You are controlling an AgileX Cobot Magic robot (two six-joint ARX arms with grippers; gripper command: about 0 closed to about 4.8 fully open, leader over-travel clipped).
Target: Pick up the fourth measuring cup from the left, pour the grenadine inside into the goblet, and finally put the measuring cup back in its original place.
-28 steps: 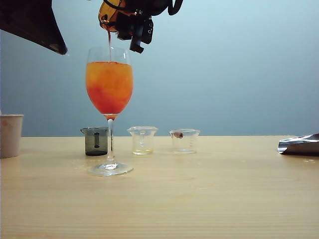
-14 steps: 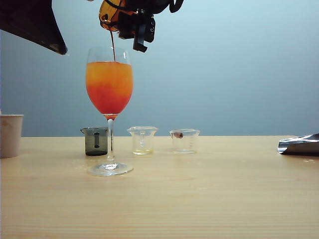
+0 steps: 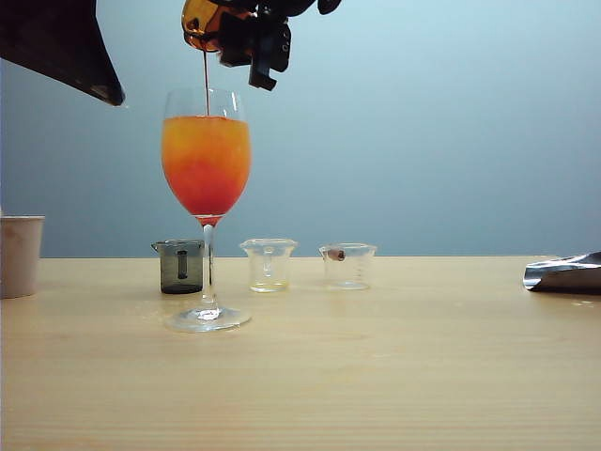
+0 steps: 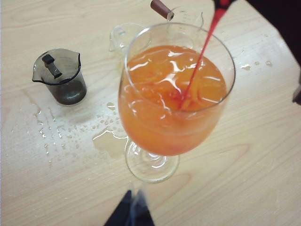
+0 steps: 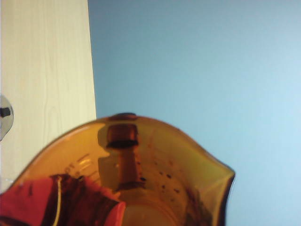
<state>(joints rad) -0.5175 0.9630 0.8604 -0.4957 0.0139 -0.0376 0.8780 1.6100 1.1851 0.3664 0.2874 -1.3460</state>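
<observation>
High above the goblet (image 3: 206, 178), the fourth measuring cup (image 3: 201, 21), amber and tipped over, is held by my right gripper (image 3: 235, 30), which is shut on it. A thin red stream of grenadine (image 3: 206, 70) falls from its lip into the goblet, which stands on the table nearly full of orange liquid, red at the bottom. The lower part of the right wrist view is filled by the amber cup (image 5: 155, 165) with grenadine (image 5: 28, 202) pooled at its lip. My left gripper (image 4: 132, 209) hovers shut and empty, above and in front of the goblet (image 4: 174, 117).
Behind the goblet stand a smoky grey cup (image 3: 180, 266) and two clear cups (image 3: 269, 264) (image 3: 347, 266). A paper cup (image 3: 19, 256) is at the far left and a crumpled foil piece (image 3: 563, 272) at the far right. Liquid is spilled (image 4: 110, 141) near the goblet's foot.
The amber cup has shifted slightly up and left while the red stream keeps running into the goblet. The left arm has stayed still.
</observation>
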